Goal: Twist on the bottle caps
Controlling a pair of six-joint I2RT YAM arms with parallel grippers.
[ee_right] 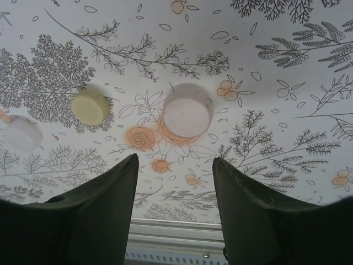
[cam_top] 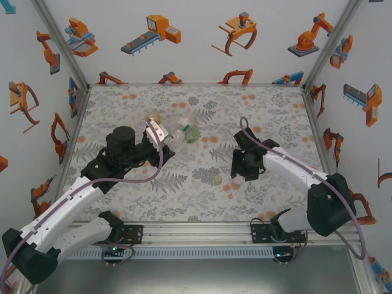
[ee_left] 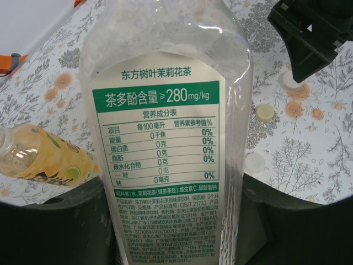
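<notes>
My left gripper [ee_left: 174,226] is shut on the slim clear bottle [ee_left: 165,110] with the green-white label, which stands up between the dark fingers [ee_left: 49,226]. From above, that gripper [cam_top: 160,141] holds the clear bottle [cam_top: 177,136] at table centre-left. An amber-yellow bottle [ee_left: 47,161] lies on its side to the left. My right gripper [ee_right: 175,160] is open above the table with nothing between its fingers. A white cap [ee_right: 187,113] lies just beyond its fingertips. A yellow-green cap [ee_right: 90,106] and another white cap [ee_right: 22,134] lie to the left. In the top view the right gripper [cam_top: 242,165] hovers beside the caps [cam_top: 217,179].
The floral tablecloth [cam_top: 275,116] covers the table inside white walls with aluminium posts. A green-tinted object [cam_top: 191,131] lies by the held bottle. The metal rail [ee_right: 176,234] at the table's near edge runs below the right fingers.
</notes>
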